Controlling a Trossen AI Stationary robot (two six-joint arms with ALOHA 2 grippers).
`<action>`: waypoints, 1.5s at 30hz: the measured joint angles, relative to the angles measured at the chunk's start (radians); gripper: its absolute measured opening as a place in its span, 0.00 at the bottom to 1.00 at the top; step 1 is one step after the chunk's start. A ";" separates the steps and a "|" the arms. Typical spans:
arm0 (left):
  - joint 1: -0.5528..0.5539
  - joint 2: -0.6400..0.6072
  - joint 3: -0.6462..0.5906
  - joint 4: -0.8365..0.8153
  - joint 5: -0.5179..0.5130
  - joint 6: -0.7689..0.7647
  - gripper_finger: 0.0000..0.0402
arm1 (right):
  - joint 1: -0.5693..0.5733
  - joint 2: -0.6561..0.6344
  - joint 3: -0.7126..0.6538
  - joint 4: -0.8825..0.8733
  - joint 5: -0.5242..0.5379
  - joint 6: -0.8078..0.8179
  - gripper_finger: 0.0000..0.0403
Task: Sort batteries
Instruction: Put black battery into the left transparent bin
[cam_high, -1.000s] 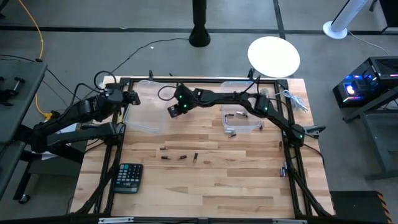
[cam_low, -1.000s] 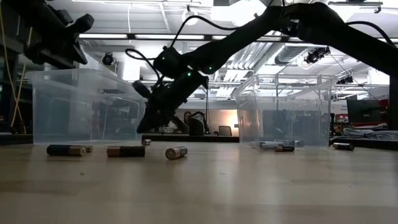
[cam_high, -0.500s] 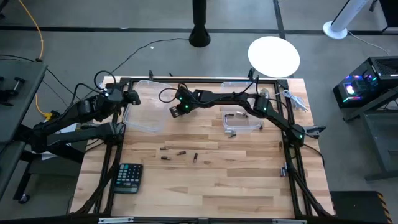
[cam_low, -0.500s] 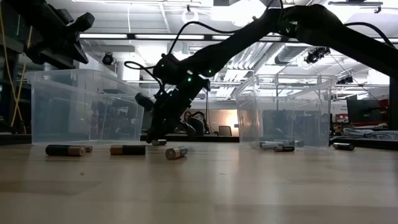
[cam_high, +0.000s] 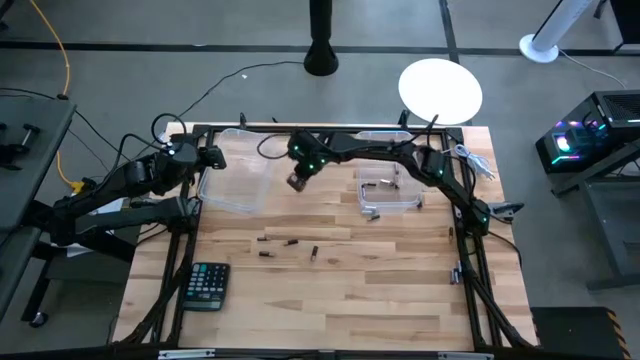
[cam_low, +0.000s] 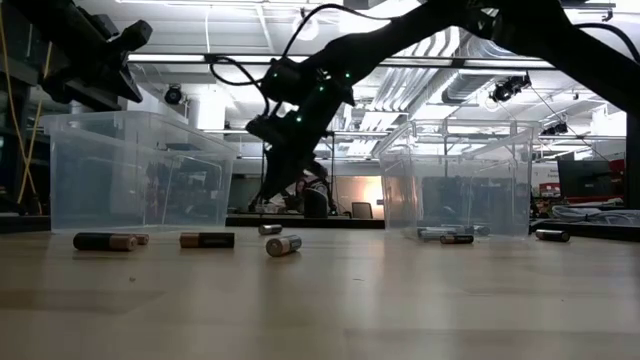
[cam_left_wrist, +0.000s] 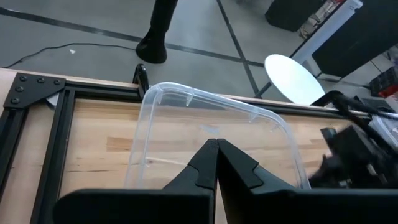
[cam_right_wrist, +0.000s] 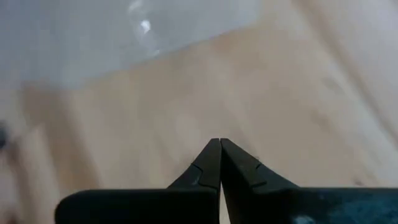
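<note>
now the right gripper (cam_high: 297, 182) has lifted off the table and swung toward the right bin (cam_high: 389, 190), fingers closed with nothing visible between them. the batteries (cam_high: 289, 248) still lie mid-table, so no pickup yet. left gripper (cam_left_wrist: 217, 163) waits closed over the left bin (cam_left_wrist: 211, 134).

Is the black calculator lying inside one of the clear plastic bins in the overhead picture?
No, the calculator lies on the bare wood at the table's near left corner, well apart from both clear bins.
</note>
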 joint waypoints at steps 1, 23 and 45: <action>0.000 0.000 0.000 0.000 0.001 0.000 0.00 | 0.001 0.000 0.000 -0.005 -0.030 -0.048 0.00; 0.000 0.000 0.000 0.000 0.018 -0.002 0.00 | 0.065 0.044 0.000 -0.160 0.072 -0.887 0.45; 0.000 0.000 0.000 -0.008 0.029 0.001 0.00 | 0.036 0.062 -0.001 -0.229 0.068 -0.620 0.06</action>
